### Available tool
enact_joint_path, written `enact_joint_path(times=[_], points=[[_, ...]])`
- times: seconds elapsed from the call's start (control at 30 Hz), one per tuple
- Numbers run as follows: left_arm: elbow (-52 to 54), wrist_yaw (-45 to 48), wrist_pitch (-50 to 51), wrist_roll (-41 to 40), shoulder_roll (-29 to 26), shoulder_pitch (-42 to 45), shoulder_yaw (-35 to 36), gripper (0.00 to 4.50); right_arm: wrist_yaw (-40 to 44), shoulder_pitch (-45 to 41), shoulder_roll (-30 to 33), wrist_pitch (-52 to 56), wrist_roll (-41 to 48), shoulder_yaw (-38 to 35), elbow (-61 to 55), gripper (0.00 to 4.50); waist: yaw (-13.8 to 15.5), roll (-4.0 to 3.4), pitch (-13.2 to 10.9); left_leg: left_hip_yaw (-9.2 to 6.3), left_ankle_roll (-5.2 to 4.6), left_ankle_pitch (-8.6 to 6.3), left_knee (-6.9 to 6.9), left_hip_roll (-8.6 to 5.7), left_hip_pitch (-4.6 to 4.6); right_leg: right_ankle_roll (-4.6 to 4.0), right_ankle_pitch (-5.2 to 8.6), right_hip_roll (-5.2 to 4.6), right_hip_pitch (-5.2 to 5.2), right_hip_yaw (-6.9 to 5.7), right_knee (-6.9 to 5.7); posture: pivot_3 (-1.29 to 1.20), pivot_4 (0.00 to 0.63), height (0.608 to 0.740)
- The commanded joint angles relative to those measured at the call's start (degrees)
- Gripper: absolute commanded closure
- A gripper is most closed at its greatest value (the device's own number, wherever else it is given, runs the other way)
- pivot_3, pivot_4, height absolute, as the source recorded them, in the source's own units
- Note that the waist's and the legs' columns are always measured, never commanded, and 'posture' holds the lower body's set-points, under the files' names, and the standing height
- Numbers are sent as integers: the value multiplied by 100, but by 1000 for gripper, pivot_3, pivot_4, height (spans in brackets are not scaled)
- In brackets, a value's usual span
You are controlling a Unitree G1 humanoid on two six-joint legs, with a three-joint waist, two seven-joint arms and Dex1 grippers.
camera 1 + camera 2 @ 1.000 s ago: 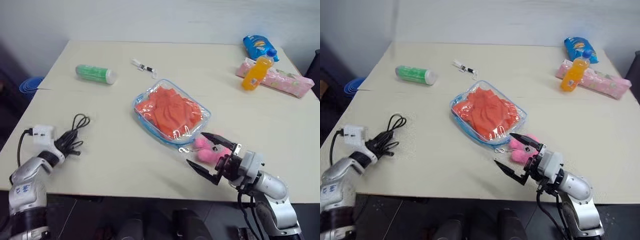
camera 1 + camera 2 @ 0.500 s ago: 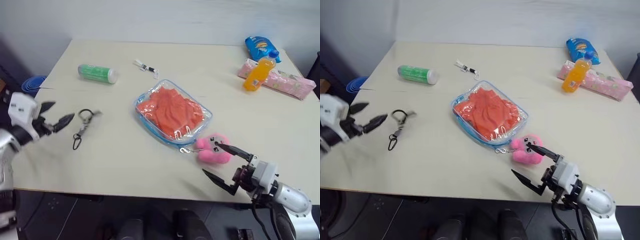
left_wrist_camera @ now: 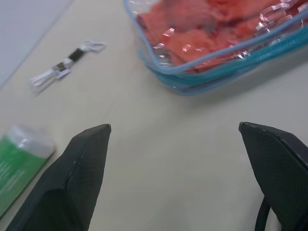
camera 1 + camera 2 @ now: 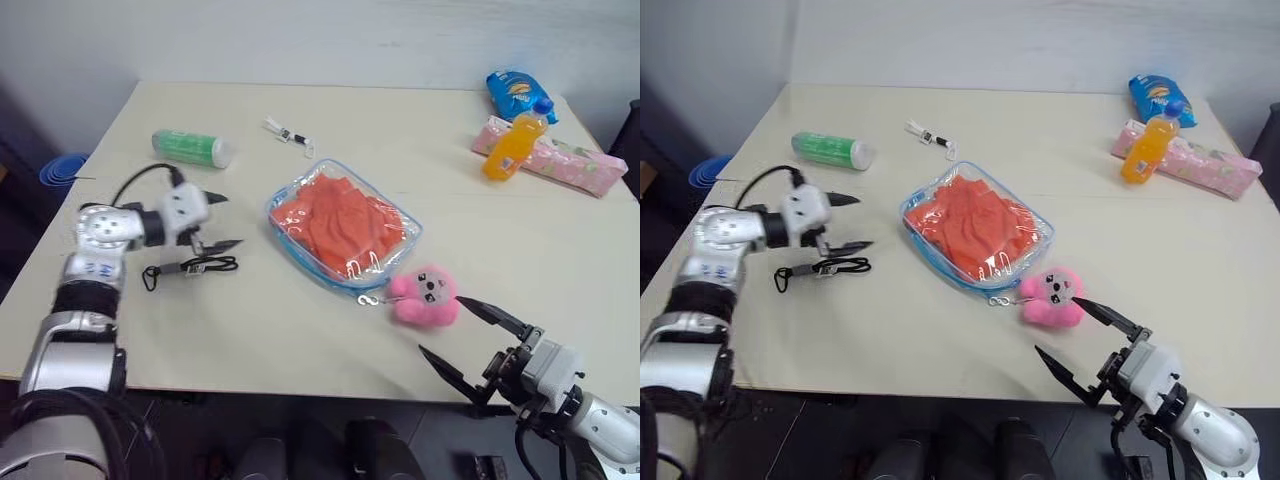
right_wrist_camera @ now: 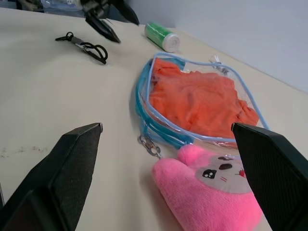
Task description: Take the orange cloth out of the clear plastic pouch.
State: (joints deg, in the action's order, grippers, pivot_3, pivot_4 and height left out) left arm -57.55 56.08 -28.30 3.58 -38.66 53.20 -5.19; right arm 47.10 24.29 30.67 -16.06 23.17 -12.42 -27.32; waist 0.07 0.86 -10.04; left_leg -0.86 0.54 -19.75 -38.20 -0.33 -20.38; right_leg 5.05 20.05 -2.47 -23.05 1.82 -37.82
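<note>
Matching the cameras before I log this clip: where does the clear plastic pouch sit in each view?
Left eye view: clear plastic pouch at table centre.
Right eye view: centre.
Left wrist view: top right, cropped.
Right wrist view: centre, beyond the pink plush toy.
Shared landmark: green tube, seen in all four.

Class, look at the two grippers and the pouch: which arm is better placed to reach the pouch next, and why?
Probably the left. The left gripper is open over the table, pointing at the pouch with bare table between. The right gripper hangs at the table's near edge, with the pink plush in its way.
</note>
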Motion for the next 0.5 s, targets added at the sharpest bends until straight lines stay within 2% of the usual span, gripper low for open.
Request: enact_joint_path(times=[0.03, 0.2, 0.37, 0.5], points=[[-669, -1088, -720, 853, 144, 646, -414, 12, -140, 24, -5, 24, -7, -100, -275, 0, 5, 5, -3, -1, 0, 0, 0, 0, -2, 0, 0, 0, -3, 1, 0, 0, 150, 740], [-1308, -2378, -1175, 1939, 442, 1246, -1164, 12, -347, 90, -30, 108, -70, -130, -445, 0, -6, 9, -3, 11, 2, 1, 1, 0, -24, 3, -1, 1, -39, 9, -15, 0, 150, 740], [-1614, -2654, -1176, 2284, 731, 1478, -1439, 12, -552, 268, -137, 101, -191, -65, -616, 0, 1, 9, -3, 14, 6, 4, 2, 1, -23, 3, -1, 2, -42, 11, -16, 0, 150, 740], [-1734, -2457, -1117, 2261, 959, 1532, -1425, 907, -662, 370, -219, 62, -283, -62, -683, 0, 43, 11, -2, 14, 6, 6, -2, 0, -24, 3, -1, 1, -39, 10, -16, 0, 150, 740]])
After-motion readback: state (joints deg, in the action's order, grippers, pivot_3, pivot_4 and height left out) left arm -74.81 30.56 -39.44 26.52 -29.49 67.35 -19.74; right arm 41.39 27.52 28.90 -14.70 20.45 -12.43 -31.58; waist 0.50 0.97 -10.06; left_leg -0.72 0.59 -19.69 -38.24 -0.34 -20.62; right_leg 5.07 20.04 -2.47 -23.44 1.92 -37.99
